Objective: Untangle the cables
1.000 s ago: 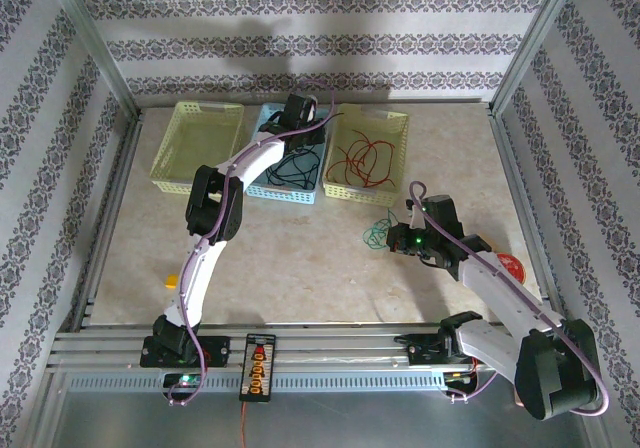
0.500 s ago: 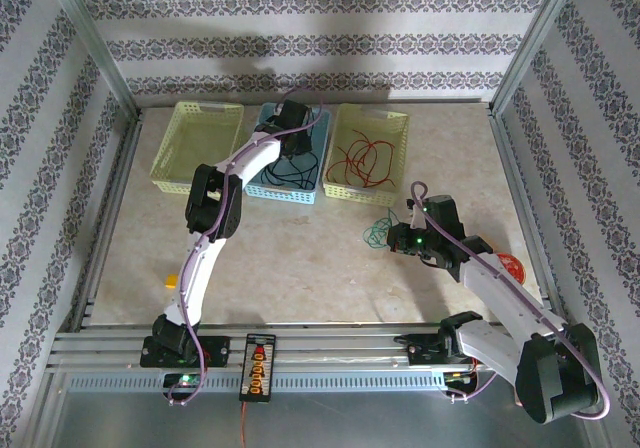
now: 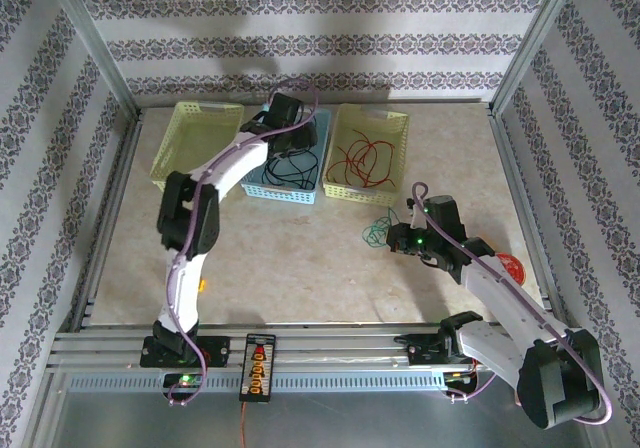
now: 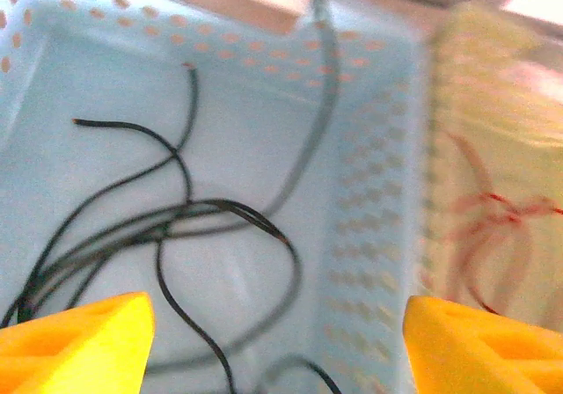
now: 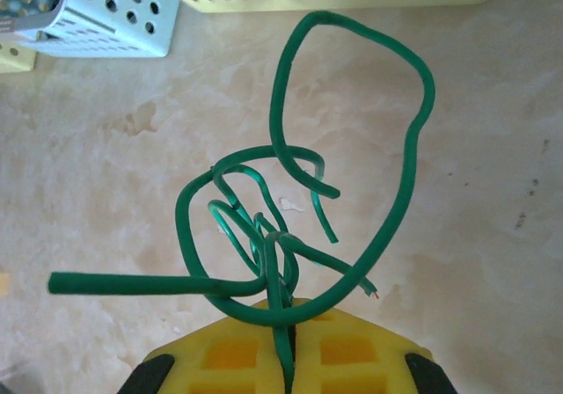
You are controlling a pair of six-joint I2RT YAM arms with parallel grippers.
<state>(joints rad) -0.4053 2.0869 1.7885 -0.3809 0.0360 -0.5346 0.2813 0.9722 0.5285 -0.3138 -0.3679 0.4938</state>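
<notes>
1. Marbled tabletop (image 3: 280, 268) has baskets along its far edge, in the upper middle of the top view. The blue basket (image 3: 283, 195) holds black cables (image 3: 290, 171), and the right yellow basket (image 3: 360, 196) holds red cables (image 3: 362, 158).
2. The left gripper (image 4: 273, 341) hangs over the blue basket, fingers spread wide.
3. The right gripper (image 5: 288, 346) is pinched on the green cables (image 5: 132, 282), right of centre and just below the right yellow basket. In the wrist view the loops rise toward the frame top and one thick end points left.
4. Bare tabletop lies open to the lower left of the tangle.

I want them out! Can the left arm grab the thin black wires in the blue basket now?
Probably yes. The left end effector hangs open right above the thin black wires in the pale blue plastic basket, with nothing between them.
</notes>
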